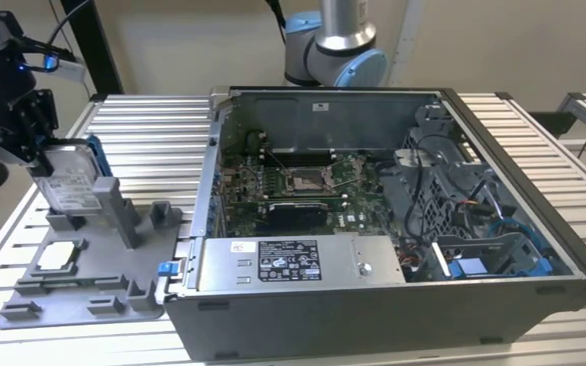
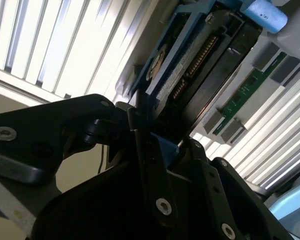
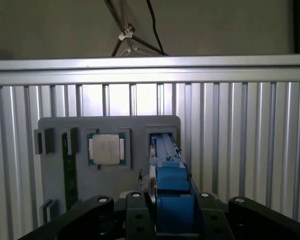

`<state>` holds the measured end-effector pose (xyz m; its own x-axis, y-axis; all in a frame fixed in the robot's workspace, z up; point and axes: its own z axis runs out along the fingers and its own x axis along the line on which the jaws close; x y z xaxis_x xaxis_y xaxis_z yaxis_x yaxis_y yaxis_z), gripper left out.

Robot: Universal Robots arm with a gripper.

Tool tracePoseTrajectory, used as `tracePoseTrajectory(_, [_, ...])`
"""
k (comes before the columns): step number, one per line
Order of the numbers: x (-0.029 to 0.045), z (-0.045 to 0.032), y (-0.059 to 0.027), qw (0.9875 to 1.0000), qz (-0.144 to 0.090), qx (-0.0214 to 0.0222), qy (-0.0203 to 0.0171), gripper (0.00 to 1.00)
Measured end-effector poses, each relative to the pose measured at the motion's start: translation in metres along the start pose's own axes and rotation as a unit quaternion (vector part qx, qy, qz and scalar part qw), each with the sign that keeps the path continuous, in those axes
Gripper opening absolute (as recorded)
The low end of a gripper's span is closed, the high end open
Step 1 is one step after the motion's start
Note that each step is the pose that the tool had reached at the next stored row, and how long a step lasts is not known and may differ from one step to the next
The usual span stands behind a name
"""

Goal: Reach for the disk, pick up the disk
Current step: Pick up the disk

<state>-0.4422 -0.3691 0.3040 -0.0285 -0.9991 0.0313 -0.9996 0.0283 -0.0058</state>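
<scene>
At the upper left of the exterior view the gripper (image 1: 34, 145) has its fingers (image 3: 137, 220) clamped on the upper end of the disk (image 1: 74, 183). The disk stands on edge over the grey fixture tray (image 1: 79, 301), and a tray post hides its lower corner, so I cannot tell whether it touches its slot. It is silver-grey with bright blue rails and a white label (print too small to read), with a square chip (image 1: 57, 254) lying in the tray near it.
</scene>
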Motion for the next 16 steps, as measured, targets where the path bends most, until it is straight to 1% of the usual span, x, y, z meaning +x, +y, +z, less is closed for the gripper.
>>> tracePoseTrajectory(4, [0.0002,-0.0052,-0.0001,1.0,0.0,-0.0003,0.0,0.0])
tracePoseTrajectory(16, [0.0008,-0.024,-0.0002,1.0,0.0,-0.0005,0.0,0.0])
